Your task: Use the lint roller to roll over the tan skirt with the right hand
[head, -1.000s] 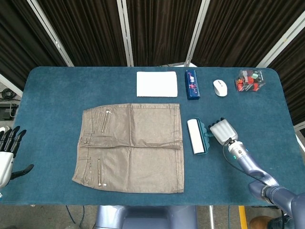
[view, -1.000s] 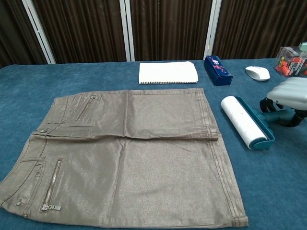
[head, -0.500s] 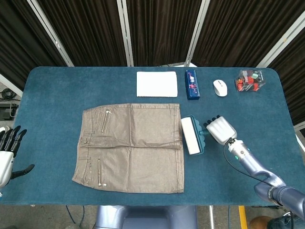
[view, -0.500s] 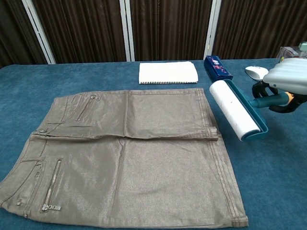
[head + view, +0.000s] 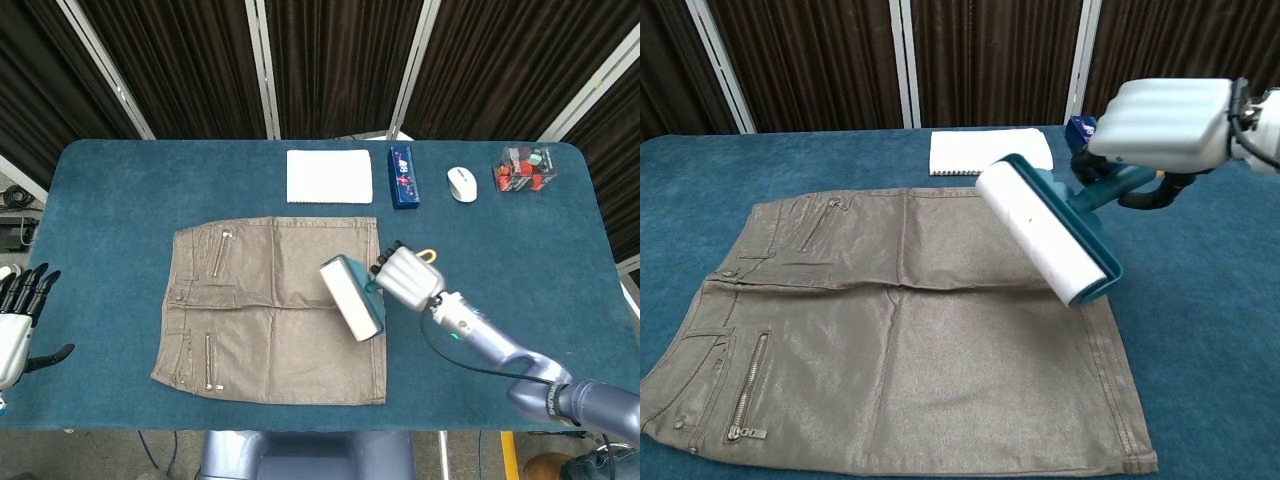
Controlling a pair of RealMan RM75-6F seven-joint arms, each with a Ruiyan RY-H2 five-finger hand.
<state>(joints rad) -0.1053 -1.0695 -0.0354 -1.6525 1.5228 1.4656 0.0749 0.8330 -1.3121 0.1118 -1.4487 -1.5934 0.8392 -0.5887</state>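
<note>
Lint roller (image 5: 1045, 243) is hovering over the tan skirt's (image 5: 270, 305) right side, w/ the right hand (image 5: 407, 277) gripping its handle. Left hand (image 5: 18, 318) is idling open at the table (image 5: 120, 180) edge. Risk: drum is tilting, but it's still clear of the fabric.
</note>
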